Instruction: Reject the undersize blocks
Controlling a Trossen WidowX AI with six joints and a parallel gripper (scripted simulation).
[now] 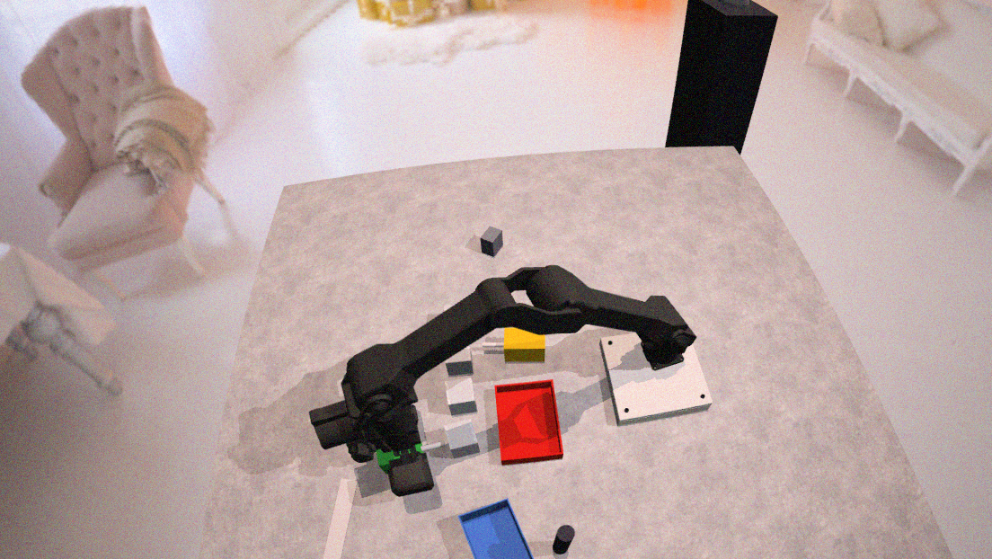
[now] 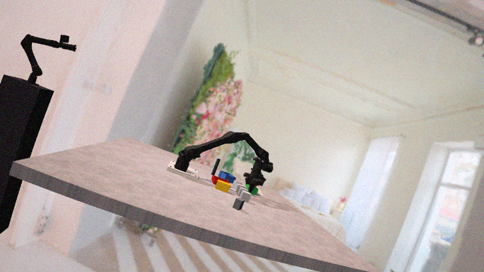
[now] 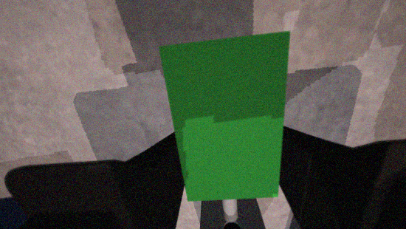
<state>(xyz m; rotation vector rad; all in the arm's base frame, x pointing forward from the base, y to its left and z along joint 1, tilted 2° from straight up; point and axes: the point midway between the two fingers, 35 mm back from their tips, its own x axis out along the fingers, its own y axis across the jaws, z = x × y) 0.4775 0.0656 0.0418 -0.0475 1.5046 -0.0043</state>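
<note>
The end effector (image 1: 401,455) (image 2: 251,188) (image 3: 223,128) is clenched on the green gauge (image 1: 390,457) (image 2: 254,190) (image 3: 230,111), in the lower left of the top view. Its pale pin (image 1: 429,446) (image 3: 229,208) points at the nearest steel block (image 1: 461,437), and in the wrist view the tip is by a dark hole at the bottom edge. Whether it has entered the hole I cannot tell.

The step looks like a trial of this block. If the pin is a little off the hole's line, it could catch on the rim, and a good block would pass for undersize. Pushing on after it jams could shove the block toward the red tray (image 1: 528,423) (image 2: 220,179), just to its right in the top view, or twist the gauge between the fingers. A sideways swing could also knock the middle block (image 1: 460,395). The yellow gauge (image 1: 524,345) (image 2: 222,185), up and right of the blocks, has pins too and could be mistaken for the right tool. The red tray holds no block.

The worktop (image 1: 624,228) (image 2: 123,177) is a mottled grey-beige slab, streaked with the arm's shadows. Around it is a pale room, with a tufted pink armchair (image 1: 118,138) at upper left of the top view and striped flooring (image 2: 175,261) low in the exterior view.
</note>
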